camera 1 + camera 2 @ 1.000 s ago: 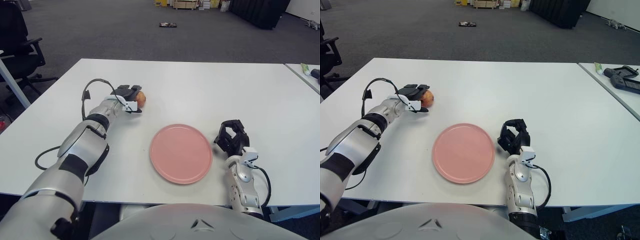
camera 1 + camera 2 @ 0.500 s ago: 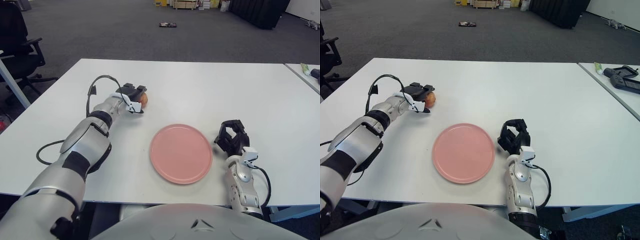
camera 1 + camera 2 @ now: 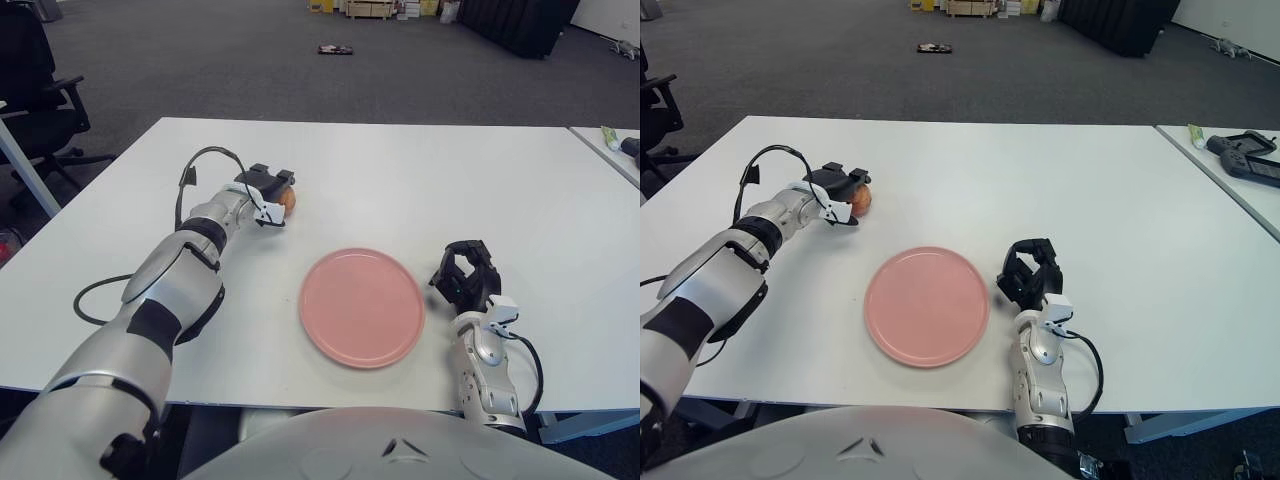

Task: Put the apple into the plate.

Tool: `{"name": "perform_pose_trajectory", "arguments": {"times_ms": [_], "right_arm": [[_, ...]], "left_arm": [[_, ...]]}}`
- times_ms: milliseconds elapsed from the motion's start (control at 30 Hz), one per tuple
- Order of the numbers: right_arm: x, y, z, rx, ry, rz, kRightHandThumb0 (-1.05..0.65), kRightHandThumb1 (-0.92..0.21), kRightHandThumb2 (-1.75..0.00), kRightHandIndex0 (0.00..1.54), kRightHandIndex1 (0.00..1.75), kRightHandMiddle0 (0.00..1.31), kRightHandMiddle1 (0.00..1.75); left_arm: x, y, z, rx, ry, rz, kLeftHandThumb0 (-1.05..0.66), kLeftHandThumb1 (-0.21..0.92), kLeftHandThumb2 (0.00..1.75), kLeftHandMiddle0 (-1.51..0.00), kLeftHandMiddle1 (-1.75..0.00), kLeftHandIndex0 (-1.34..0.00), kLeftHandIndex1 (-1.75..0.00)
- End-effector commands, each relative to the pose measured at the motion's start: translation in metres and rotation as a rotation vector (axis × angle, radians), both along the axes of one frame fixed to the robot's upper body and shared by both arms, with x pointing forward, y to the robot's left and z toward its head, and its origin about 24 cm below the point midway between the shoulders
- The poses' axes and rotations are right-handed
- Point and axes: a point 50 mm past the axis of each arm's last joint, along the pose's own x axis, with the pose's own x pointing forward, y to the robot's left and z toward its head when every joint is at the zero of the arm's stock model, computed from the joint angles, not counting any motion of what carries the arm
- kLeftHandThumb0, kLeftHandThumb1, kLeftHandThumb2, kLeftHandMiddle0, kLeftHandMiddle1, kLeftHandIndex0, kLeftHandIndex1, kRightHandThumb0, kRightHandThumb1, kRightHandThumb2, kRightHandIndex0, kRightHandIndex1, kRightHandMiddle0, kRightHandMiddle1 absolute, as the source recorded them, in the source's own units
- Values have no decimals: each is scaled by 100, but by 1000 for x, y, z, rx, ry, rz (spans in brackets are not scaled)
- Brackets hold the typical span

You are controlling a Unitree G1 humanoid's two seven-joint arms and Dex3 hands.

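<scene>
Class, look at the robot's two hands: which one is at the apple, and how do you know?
The left hand, far left of the pink plate, closes over the apple; the right hand holds nothing.

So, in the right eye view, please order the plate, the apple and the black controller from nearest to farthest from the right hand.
1. Plate: just to the left of the right hand.
2. Apple: far left, in the left hand.
3. Controller: on the next table, top right. It is clearly farther than the apple.
</scene>
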Motion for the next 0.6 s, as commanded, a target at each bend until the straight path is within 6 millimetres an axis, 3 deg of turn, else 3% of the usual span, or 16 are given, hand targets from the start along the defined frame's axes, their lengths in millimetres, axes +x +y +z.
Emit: {"name": "perform_pose_trajectory", "arguments": {"times_ms": [0, 100, 200, 567], "right_arm": [[-6, 5, -11, 51, 52, -23, -41, -55, -103, 96, 175, 43, 175], [-6, 5, -11, 55, 51, -23, -41, -55, -103, 96, 175, 43, 175], [-6, 5, -11, 54, 51, -21, -41, -55, -103, 96, 175, 43, 175], [-6, 2, -11, 46, 50, -19, -41, -54, -104, 97, 175, 44, 175]], "left_arm": [[0, 4, 0, -5, 22, 21, -65, 45, 88, -22, -148, -8, -166], [-1, 6, -1, -39, 29, 39, -58, 41, 90, -38, -165, -25, -172], [-1, 7, -1, -50, 32, 46, -53, 38, 93, -54, -171, -34, -174], [0, 10, 0, -65, -5, 83, -34, 32, 107, -96, -175, -63, -175]]}}
